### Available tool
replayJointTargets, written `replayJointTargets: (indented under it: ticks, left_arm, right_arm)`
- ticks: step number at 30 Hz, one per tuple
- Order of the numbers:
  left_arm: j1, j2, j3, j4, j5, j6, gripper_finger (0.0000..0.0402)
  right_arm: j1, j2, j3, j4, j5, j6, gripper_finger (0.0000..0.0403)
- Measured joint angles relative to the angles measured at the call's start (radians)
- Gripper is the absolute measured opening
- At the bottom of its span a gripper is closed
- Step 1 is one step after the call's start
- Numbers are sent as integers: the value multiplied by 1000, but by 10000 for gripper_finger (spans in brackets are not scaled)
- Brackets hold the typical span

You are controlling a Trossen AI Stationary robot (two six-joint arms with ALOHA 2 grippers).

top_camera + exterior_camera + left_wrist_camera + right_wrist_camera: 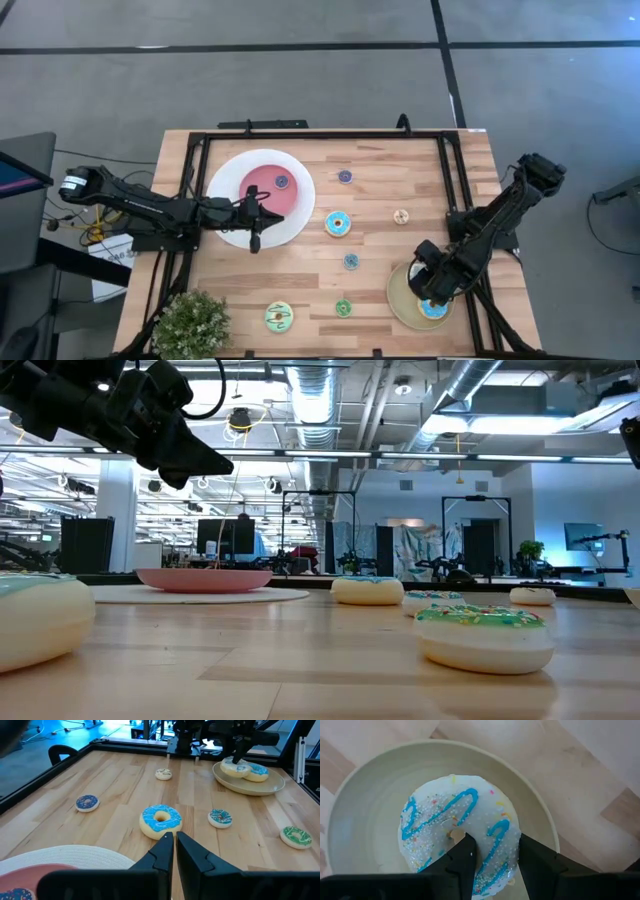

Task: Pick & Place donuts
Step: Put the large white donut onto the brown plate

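The right end effector is clamped on the rim of a white-iced toy ring donut with blue squiggles and sprinkles, one finger in its hole and one outside, over the round tan plate at the counter's near right corner, where a blue-iced donut also lies. The left end effector, fingers together and empty, hovers by the big white plate with pink centre. The donut looks light, stiff and smooth, so this hole-and-rim pinch should hold best.
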Motion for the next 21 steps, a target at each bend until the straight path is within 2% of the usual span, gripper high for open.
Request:
replayJointTargets:
  ticks: [21]
  left_arm:
    - [0, 0, 0, 0, 0, 0, 13]
  right_arm:
    - [-1, 0, 0, 20, 27, -1, 127]
